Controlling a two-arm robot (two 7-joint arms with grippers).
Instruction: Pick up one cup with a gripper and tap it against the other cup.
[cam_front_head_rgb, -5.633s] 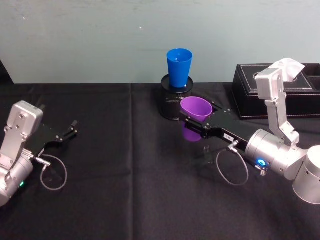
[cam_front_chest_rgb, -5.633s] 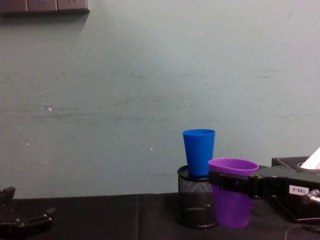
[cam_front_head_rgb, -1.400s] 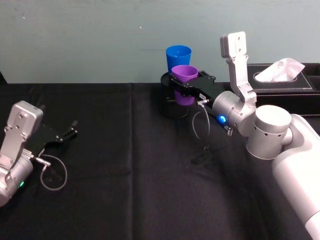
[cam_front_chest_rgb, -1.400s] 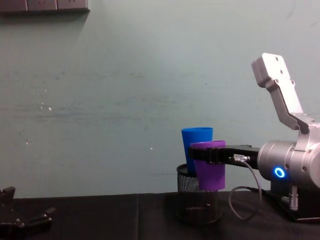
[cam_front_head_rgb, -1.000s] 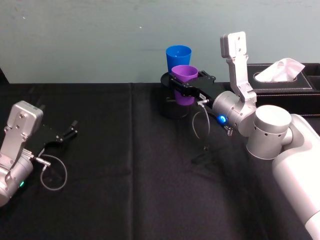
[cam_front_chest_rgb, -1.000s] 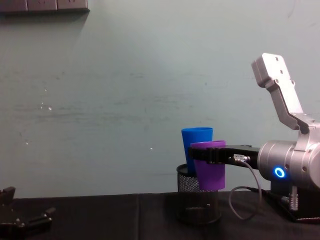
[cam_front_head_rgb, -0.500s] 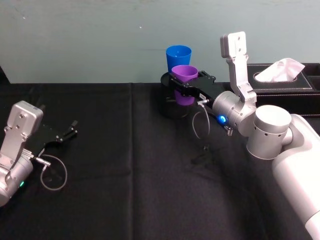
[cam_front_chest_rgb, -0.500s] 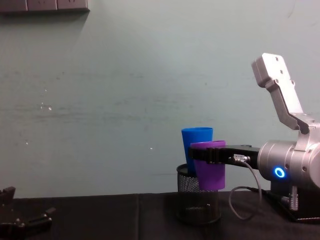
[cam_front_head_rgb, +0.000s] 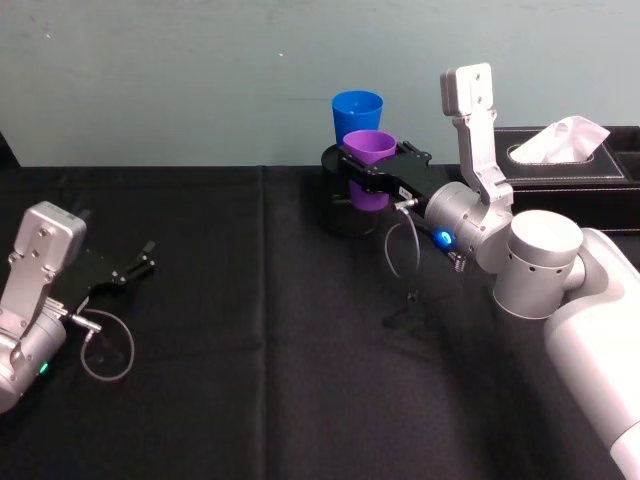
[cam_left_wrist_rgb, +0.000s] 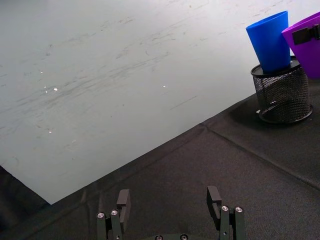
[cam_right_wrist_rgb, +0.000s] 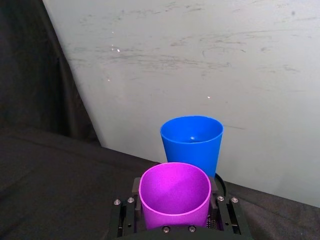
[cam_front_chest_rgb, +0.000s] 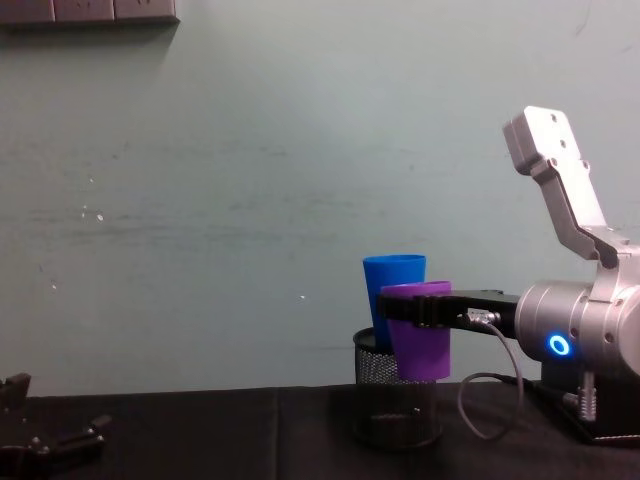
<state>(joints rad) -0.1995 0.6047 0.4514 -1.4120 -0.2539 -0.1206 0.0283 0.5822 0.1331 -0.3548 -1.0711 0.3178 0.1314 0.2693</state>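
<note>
Black cloth covers the surface (cam_front_head_rgb: 250, 400), and a pale green wall stands behind it. The purple tumbler (cam_front_head_rgb: 370, 147) is held upright and off the cloth, toward 12 o'clock on the surface in the head view. The right end effector (cam_front_head_rgb: 375, 168) is clamped on it, one black finger on each side below the rim (the right wrist view shows the fingers flanking the cup (cam_right_wrist_rgb: 174, 192)). In the chest view the purple tumbler (cam_front_chest_rgb: 420, 345) hangs level with the top of the black mesh cylinder (cam_front_chest_rgb: 375, 365), its base clear of the cloth.

The blue tumbler (cam_front_head_rgb: 357, 108) is just behind it at about 11 o'clock, upright at the top of the mesh cylinder (cam_front_head_rgb: 335, 215). The two cups overlap in the chest view, with the blue one (cam_front_chest_rgb: 393, 270) a little taller, and I cannot tell whether their walls touch. The left wrist view shows them side by side, blue (cam_left_wrist_rgb: 270, 42) beside purple (cam_left_wrist_rgb: 305, 42), above the mesh (cam_left_wrist_rgb: 280, 95).

The right arm reaches in from 4 o'clock, a blue ring glowing on its wrist. A black tissue box (cam_front_head_rgb: 600, 185) sits at 2 o'clock. The left end effector (cam_front_head_rgb: 140, 262) rests low at 9 o'clock, well apart from the cups, its fingers (cam_left_wrist_rgb: 123, 200) spread wide and holding nothing.
</note>
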